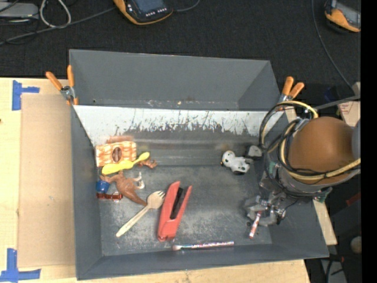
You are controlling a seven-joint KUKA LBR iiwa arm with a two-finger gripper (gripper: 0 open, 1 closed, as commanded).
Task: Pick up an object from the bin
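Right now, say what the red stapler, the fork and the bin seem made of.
Red stapler: smooth red shell, probably plastic, dark strip inside. Fork: cream, dull, likely plastic. Bin: grey metal, painted look, scratched pale along its back wall.

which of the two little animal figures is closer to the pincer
The black-and-white figure, right of the bin's middle, a little up and left of the pincer. The brown figure lies far across at the left, below the yellow toy.
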